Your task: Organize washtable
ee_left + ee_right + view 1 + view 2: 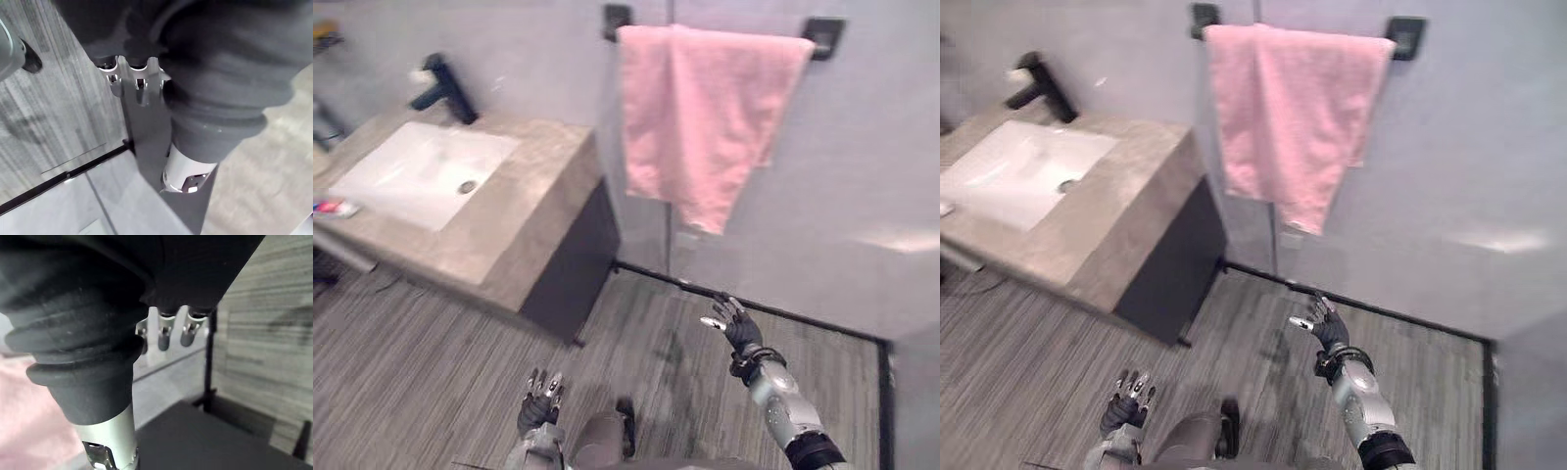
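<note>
The washtable [533,196] is a grey stone-look counter on a dark cabinet at the left, with a white sink [421,171] and a black faucet [445,88]. A small red and blue tube [335,208] lies at the counter's left edge. A pink towel [700,117] hangs over a black bar on the wall. My right hand [736,328] is raised over the floor below the towel, open with fingers spread and nothing in it. My left hand [540,399] is held forward well above the floor, fingers [139,83] relaxed and empty. Both hands are well apart from the counter.
Grey striped floor [431,372] lies between me and the cabinet. A black strip [783,313] runs along the foot of the grey wall. A yellow object [325,37] sits at the far upper left.
</note>
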Controlling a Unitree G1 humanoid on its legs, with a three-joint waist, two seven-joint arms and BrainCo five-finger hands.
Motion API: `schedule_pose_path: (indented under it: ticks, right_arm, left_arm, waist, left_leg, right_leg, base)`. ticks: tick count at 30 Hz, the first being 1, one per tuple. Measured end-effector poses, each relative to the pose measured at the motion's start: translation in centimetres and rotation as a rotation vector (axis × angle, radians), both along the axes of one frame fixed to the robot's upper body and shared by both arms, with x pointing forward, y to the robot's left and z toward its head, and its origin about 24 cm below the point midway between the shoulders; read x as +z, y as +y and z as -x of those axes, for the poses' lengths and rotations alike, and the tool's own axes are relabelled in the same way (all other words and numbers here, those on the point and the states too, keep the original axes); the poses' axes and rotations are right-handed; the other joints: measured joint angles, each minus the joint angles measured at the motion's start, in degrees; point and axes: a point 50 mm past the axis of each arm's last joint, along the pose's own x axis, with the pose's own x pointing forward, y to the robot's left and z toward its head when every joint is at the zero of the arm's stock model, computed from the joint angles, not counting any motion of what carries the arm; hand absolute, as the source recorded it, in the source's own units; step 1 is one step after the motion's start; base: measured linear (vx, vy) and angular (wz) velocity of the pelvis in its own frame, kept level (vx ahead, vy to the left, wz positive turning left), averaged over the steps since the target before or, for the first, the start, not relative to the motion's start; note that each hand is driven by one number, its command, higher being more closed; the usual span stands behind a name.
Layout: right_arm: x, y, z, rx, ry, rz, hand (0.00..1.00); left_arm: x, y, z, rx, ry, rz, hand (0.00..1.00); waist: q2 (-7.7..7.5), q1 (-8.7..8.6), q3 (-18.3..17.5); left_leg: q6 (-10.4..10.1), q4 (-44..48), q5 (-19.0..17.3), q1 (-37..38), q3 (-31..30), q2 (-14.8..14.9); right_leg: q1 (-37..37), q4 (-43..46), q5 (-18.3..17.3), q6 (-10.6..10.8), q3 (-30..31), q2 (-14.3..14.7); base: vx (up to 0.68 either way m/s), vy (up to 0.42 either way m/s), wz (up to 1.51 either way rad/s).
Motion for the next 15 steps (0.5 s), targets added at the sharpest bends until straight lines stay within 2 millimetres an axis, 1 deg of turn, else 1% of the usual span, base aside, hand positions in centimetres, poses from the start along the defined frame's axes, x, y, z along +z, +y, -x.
schedule_pose_path:
  ticks: [1, 2, 3, 4, 5, 6, 7, 8, 9, 10, 11, 12, 14, 15]
  right_arm:
    - [-0.2, -0.5, 0.4, -0.005, 0.011, 0.008, 0.00]
    - [-0.5, -1.1, 1.0, -0.021, 0.028, 0.015, 0.00]
    - [-1.0, -1.2, 1.7, -0.037, 0.048, 0.006, 0.00]
    - [-1.3, -1.5, 2.2, -0.055, 0.060, 0.007, 0.00]
    - [-1.8, -1.7, 2.5, -0.084, 0.085, 0.007, 0.00]
    - [-2.1, -2.2, 2.7, -0.100, 0.100, 0.017, 0.00]
    - [-2.1, -2.5, 2.9, -0.107, 0.103, 0.024, 0.00]
    - [-2.2, -2.9, 3.0, -0.114, 0.114, 0.034, 0.00]
    - [-2.3, -2.8, 3.0, -0.113, 0.114, 0.033, 0.00]
    - [-2.2, -2.7, 3.0, -0.107, 0.111, 0.031, 0.00]
    - [-2.2, -2.8, 2.9, -0.111, 0.110, 0.033, 0.00]
    - [-2.2, -2.8, 2.9, -0.113, 0.108, 0.035, 0.00]
    - [-2.1, -3.2, 2.9, -0.134, 0.107, 0.037, 0.00]
    - [-2.3, -3.3, 3.1, -0.153, 0.113, 0.031, 0.00]
  left_arm:
    - [0.0, -0.1, -0.1, -0.007, 0.000, 0.003, 0.00]
    - [0.1, 0.0, -0.2, -0.017, -0.006, -0.004, 0.00]
    - [0.2, 0.3, -0.6, -0.029, -0.015, -0.019, 0.00]
    - [0.1, 0.5, -0.5, -0.026, -0.006, -0.021, 0.00]
    - [0.1, 0.6, -0.5, -0.024, -0.005, -0.023, 0.00]
    - [-0.1, 0.3, -0.4, -0.027, 0.006, -0.013, 0.00]
    - [-0.1, 0.1, -0.3, -0.031, 0.012, -0.005, 0.00]
    - [-0.1, 0.0, -0.6, -0.042, 0.006, -0.004, 0.00]
    - [0.0, 0.1, -0.7, -0.048, 0.002, -0.010, 0.00]
    - [0.1, 0.1, -0.8, -0.065, 0.001, -0.017, 0.00]
    - [0.1, -0.1, -0.9, -0.087, 0.001, -0.022, 0.00]
    - [0.1, -0.2, -1.0, -0.099, 0.002, -0.027, 0.00]
    - [0.0, -0.4, -0.9, -0.121, 0.008, -0.031, 0.00]
    - [0.0, -0.4, -0.8, -0.133, 0.014, -0.041, 0.00]
  waist:
    - [1.43, -0.10, -0.40]
    - [0.87, -0.23, -0.42]
    - [-1.28, -1.66, -1.54]
    - [-1.24, -2.23, -2.18]
    - [-0.33, -1.55, -2.09]
    - [0.84, -1.72, -2.21]
    - [1.42, -1.78, -2.29]
    - [1.92, -1.68, -2.61]
    - [1.46, -1.66, -2.87]
    - [0.90, -1.81, -3.11]
    - [0.76, -2.15, -3.43]
    - [0.72, -2.15, -3.42]
    - [0.84, -2.08, -3.39]
    - [0.80, -2.17, -3.20]
  left_leg:
    - [0.91, -0.42, 1.14, -0.47, 2.75, -0.64]
    - [3.57, -2.46, 4.00, -0.72, 4.77, -2.48]
    - [2.51, -12.18, 8.98, -0.30, 2.14, -7.48]
    - [2.41, -15.90, 9.10, 0.77, 2.12, -8.19]
    - [2.19, -10.06, 2.39, 1.86, 7.47, -4.86]
    - [-0.92, -10.38, 0.11, 3.38, 9.34, -2.46]
    - [-1.18, -11.43, 0.05, 4.07, 8.77, -2.59]
    - [-0.33, -12.87, 0.52, 4.01, 8.22, -4.34]
    - [-0.04, -13.86, 1.30, 3.61, 6.82, -5.96]
    - [0.54, -16.13, 2.38, 3.67, 4.31, -8.26]
    - [1.72, -18.78, 3.28, 3.78, 2.00, -10.31]
    - [2.18, -19.99, 4.05, 3.82, 1.19, -11.26]
    - [1.37, -23.41, 6.06, 4.51, -1.12, -13.67]
    - [1.26, -25.03, 6.54, 5.96, -2.79, -15.11]
  right_leg:
    - [0.22, 2.10, -0.04, -0.02, -2.92, -0.50]
    - [-0.15, 2.90, -1.41, -0.21, -4.80, -1.70]
    - [-0.58, -2.69, -1.19, -1.66, -5.26, -1.31]
    - [0.28, -4.39, 0.39, -0.27, -8.20, -1.29]
    - [0.82, -3.58, 1.45, 0.39, -11.86, -1.67]
    - [0.75, -0.70, 1.45, 0.39, -14.80, -2.63]
    - [0.63, 0.51, 1.44, 0.38, -16.09, -3.35]
    - [0.88, 2.90, 1.43, 0.37, -18.42, -5.15]
    - [1.24, 4.25, 1.40, 0.37, -20.36, -6.56]
    - [1.72, 5.95, 1.40, 0.35, -22.69, -8.49]
    - [1.71, 8.03, 1.45, 0.25, -24.44, -10.26]
    - [1.72, 9.16, 1.56, 0.08, -25.03, -11.14]
    - [1.87, 12.36, 2.89, -2.05, -26.65, -13.83]
    - [3.02, 15.14, 3.71, -3.36, -27.43, -15.99]
  base:
    - [-0.05, 0.046, 1.72]
    - [-0.17, 0.047, 2.06]
    - [-0.14, 0.012, 2.07]
    - [-0.12, 0.009, 2.01]
    - [0.01, 0.058, 1.56]
    - [0.00, 0.088, 1.29]
    - [-0.01, 0.152, 1.19]
    - [-0.03, 0.136, 1.00]
    - [-0.05, 0.193, 1.21]
    - [-0.04, 0.180, 1.25]
    - [-0.03, 0.185, 1.13]
    - [-0.02, 0.142, 0.93]
    - [-0.04, 0.175, 0.81]
    - [-0.03, 0.223, 0.84]
